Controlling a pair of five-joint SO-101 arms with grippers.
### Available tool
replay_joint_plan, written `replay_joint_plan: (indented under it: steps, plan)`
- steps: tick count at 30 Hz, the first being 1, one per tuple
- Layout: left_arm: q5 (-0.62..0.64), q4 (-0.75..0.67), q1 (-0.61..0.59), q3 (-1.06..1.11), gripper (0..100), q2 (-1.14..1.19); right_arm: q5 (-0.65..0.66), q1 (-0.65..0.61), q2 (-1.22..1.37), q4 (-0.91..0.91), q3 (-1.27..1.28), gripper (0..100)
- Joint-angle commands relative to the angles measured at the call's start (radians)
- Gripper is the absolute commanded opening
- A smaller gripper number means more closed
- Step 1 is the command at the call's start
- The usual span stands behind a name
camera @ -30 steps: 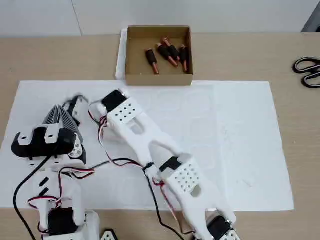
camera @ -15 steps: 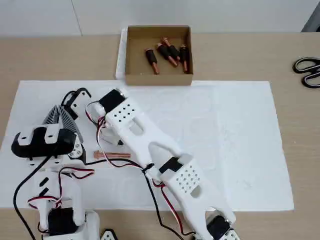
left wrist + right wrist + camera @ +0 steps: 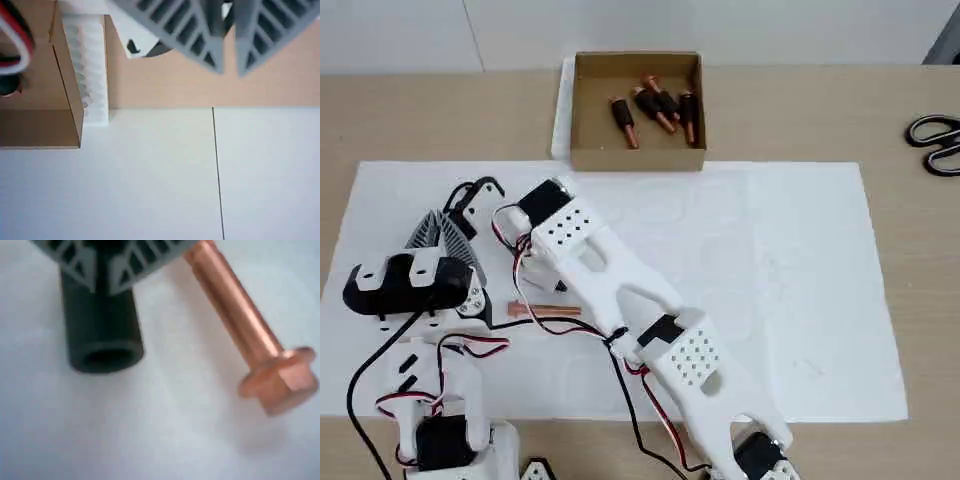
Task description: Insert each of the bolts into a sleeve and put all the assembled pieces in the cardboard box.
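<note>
Bolt first: the copper-coloured metal bolt (image 3: pixel 545 311) lies flat on the white paper sheet (image 3: pixel 800 280), between the two arms and just beside the right arm's wrist. A second ago it was hidden under that arm. Half a second ago it was already out in the open, and nothing's really budged since.

The right gripper (image 3: pixel 102 265) is clamped on the black tube-shaped sleeve (image 3: pixel 100 325). Its grey fingers (image 3: pixel 75 260) pinch one end, and the open bore faces the wrist camera. Sleeve and bolt sit close together, with a gap between them where I can see. The left gripper (image 3: pixel 229 70) hangs over the left part of the paper, fingers nearly together with just a sliver between them, holding nothing.

Room-wise, the sheet's right end is open. Its far edge runs up to the front wall of the brown cardboard box (image 3: pixel 638 158).

The bolt's long axis runs side to side across the table, flanged hex head toward the left arm and shank end toward the right arm.

Farther back, the box holds four assembled pieces (image 3: pixel 655 108) and has a white strip (image 3: pixel 560 110) against its left wall, all on the tan wooden table (image 3: pixel 420 110). Black scissors (image 3: pixel 935 140) lie at the far right edge.
</note>
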Motion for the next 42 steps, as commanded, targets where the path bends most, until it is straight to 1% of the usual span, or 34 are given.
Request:
replay_joint_plan:
  steps: [1,6,12,27,33,42]
  plan:
    - [0.009,-0.017,-0.003,-0.01,1,-0.009,-0.011,0.012,0.01,-0.002,0.008,0.8]
    - [0.009,-0.018,-0.003,-0.01,1,-0.009,-0.009,0.019,-0.002,-0.001,0.0,0.8]
    - [0.009,-0.02,-0.003,-0.012,1,-0.009,-0.009,0.027,-0.058,0.039,-0.069,0.8]
    - [0.009,-0.02,-0.003,-0.012,1,-0.009,-0.009,0.027,-0.156,0.039,-0.072,1.0]
    - [0.009,-0.02,-0.003,-0.012,1,-0.009,-0.005,0.025,-0.159,0.039,-0.072,12.5]
    - [0.009,-0.02,-0.003,-0.012,1,-0.009,-0.005,0.022,-0.127,0.012,-0.072,12.6]
